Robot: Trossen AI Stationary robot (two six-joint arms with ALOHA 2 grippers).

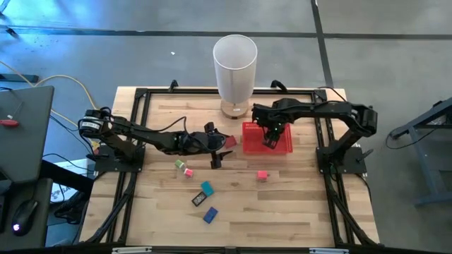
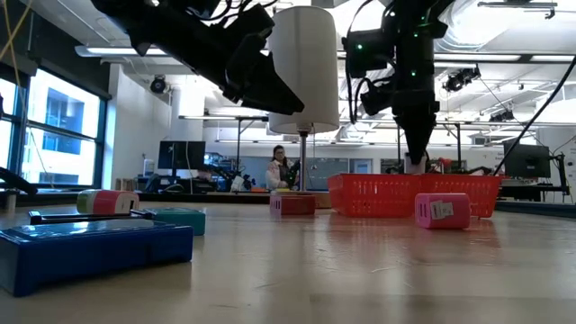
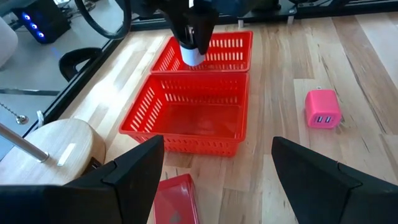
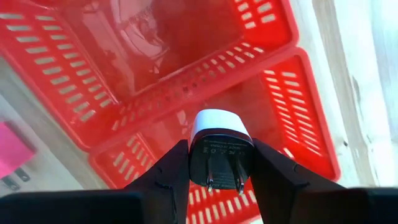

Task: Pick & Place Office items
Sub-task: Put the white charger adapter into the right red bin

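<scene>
Right tool [image 4: 214, 163] is clamped on a white plug charger [image 4: 220, 149], hanging right over the red tray [image 1: 267, 138]. Left tool [image 3: 217, 168] hovers wide open, nothing held, above a red block [image 3: 176, 198] on the surface [image 1: 282, 204].

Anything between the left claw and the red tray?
Only a small red block, just ahead of the open left claw; bare wood up to the tray, per left wrist view.

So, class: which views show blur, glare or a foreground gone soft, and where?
Low view: nearest blue case soft, ceiling lights and windows flare. Right wrist view: charger in the right gripper sharp, red tray behind it smeared. Left wrist view: left gripper fingers blurred.
</scene>
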